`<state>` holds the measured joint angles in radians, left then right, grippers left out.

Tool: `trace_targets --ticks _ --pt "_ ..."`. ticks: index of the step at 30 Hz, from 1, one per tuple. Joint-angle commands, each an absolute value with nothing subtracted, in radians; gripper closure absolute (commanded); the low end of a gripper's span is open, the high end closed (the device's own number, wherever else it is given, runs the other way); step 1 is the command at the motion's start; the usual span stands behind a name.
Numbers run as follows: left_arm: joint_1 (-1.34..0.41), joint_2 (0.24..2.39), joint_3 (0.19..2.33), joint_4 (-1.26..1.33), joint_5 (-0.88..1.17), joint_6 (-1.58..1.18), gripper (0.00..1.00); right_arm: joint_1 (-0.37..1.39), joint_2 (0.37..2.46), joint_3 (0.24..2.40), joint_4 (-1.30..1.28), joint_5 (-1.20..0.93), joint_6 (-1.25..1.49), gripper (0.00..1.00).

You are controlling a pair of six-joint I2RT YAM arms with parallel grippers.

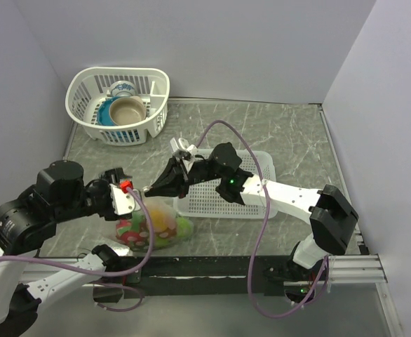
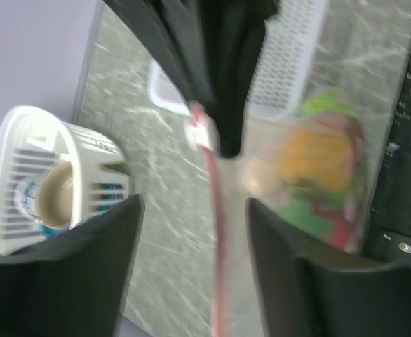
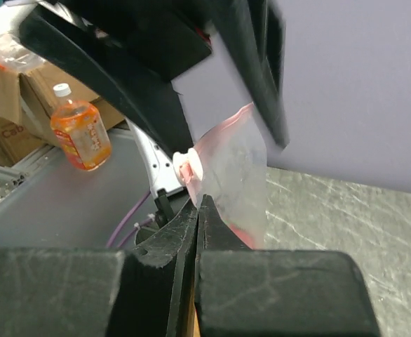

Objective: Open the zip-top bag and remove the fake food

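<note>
R gripper [image 3: 198, 210]: fingers pressed together, pinching top edge of zip-top bag [image 3: 237, 161] just below the white slider tab [image 3: 185, 166]. Judge this as the anchor hold, keeping the mouth up so the other arm can work it. L gripper [image 2: 191, 210]: fingers spread wide, straddling the pink zipper strip [image 2: 216, 239] w/o touching it. Looks lined up to close on strip or a lip, can't tell which. Bag hangs from the R pinch, belly on table [image 1: 275, 133] near front edge, btwn the two arms. Zipper appears shut, but wrist views too blurred to be sure. Fake food [image 1: 155, 223] all inside, bunched at bottom; its weight prob keeps the film taut under the pinch. Flat mesh basket [image 1: 205, 203] just behind bag, likely drop spot. Tall basket [image 1: 121, 135] w/ bowls at far L corner, well apart. Step: opening not yet done; nothing removed.
</note>
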<state>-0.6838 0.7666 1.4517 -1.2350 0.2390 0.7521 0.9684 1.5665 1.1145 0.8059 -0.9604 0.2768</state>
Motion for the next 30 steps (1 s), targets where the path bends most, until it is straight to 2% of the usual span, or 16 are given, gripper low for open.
trace_targets --ticks 1,4,9,12,13,16,18,21,27,30 --pt "-0.684 0.784 1.532 -1.068 0.241 0.657 0.17 0.976 1.549 1.144 0.838 -0.902 0.25 1.0" --pt "-0.684 0.817 1.571 -1.051 0.303 0.618 0.13 0.977 1.554 1.163 0.816 -0.899 0.244 1.0" --pt "-0.686 0.842 1.557 -1.048 0.388 0.597 0.15 0.985 1.554 1.181 0.784 -0.902 0.229 1.0" --pt "-0.684 0.87 1.594 -1.1 0.458 0.609 0.26 0.988 1.54 1.175 0.761 -0.894 0.206 1.0" --pt "-0.684 0.897 1.612 -1.158 0.495 0.609 0.35 0.986 1.536 1.172 0.746 -0.894 0.198 1.0" --pt "-0.684 0.971 1.693 -1.299 0.563 0.63 0.53 0.985 1.52 1.17 0.709 -0.879 0.152 1.0" --pt "-0.684 1.006 1.733 -1.356 0.58 0.646 0.59 0.985 1.514 1.175 0.672 -0.867 0.129 1.0" --pt "-0.684 1.002 1.732 -1.368 0.571 0.629 0.57 0.974 1.5 1.184 0.637 -0.856 0.089 1.0" --pt "-0.684 0.904 1.674 -1.286 0.477 0.589 0.42 0.957 1.46 1.184 0.583 -0.854 0.055 1.0" --pt "-0.684 0.873 1.64 -1.26 0.445 0.575 0.41 0.956 1.451 1.183 0.574 -0.851 0.045 1.0"
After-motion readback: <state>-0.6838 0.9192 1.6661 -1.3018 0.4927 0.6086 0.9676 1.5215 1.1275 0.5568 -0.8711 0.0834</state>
